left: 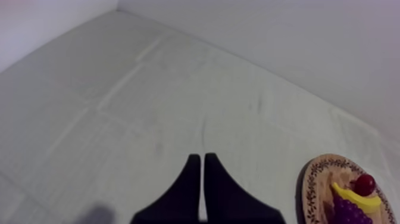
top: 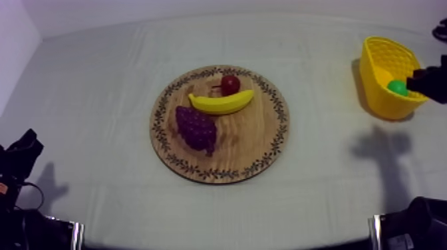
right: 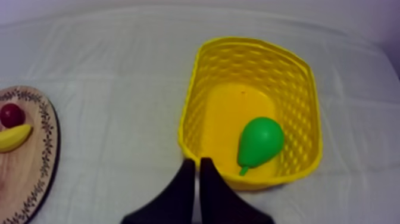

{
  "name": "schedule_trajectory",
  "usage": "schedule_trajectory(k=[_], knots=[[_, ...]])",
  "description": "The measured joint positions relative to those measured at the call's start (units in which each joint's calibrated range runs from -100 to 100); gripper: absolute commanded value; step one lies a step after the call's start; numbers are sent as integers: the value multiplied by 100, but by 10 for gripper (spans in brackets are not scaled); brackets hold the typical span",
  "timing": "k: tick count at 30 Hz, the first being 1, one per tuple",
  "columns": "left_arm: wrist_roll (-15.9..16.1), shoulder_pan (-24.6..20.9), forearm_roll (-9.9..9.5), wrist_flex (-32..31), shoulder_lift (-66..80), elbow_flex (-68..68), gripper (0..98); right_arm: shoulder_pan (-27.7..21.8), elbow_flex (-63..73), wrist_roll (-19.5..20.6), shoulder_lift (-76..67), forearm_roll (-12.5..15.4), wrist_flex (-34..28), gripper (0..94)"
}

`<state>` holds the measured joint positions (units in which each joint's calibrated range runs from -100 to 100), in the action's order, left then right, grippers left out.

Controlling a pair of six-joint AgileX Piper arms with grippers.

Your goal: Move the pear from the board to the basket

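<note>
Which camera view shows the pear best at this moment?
The right wrist view: the pear lies whole inside the yellow basket, body and stem clear against the basket's floor. The top view gives just a small green patch inside the basket. The left wrist view faces the edge of the wooden board instead.

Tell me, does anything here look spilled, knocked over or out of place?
Nothing stands out. The pear lies on its side inside the yellow basket, which stands open side up. The banana, the grapes and the small red fruit all rest on the wooden board, none over its edge.
</note>
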<state>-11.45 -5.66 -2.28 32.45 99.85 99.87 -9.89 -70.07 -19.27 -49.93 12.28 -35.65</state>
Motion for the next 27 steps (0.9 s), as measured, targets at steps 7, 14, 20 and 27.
schedule_trajectory(k=[7, 14, 20, 27], knots=[[0, 0, 0, 0, 0, 0, 1, -89, -806, -212, -1073, -70, -439, 12], [0, 0, 0, 0, 0, 0, 1, 326, -1520, 369, -2358, -573, -823, 15], [-1, 0, 0, 0, 0, 0, 1, 368, -1968, 755, -3567, -728, -1324, 7], [-1, 0, 0, 0, 0, 0, 1, 452, -2368, 1102, -4488, -882, -1422, 5]])
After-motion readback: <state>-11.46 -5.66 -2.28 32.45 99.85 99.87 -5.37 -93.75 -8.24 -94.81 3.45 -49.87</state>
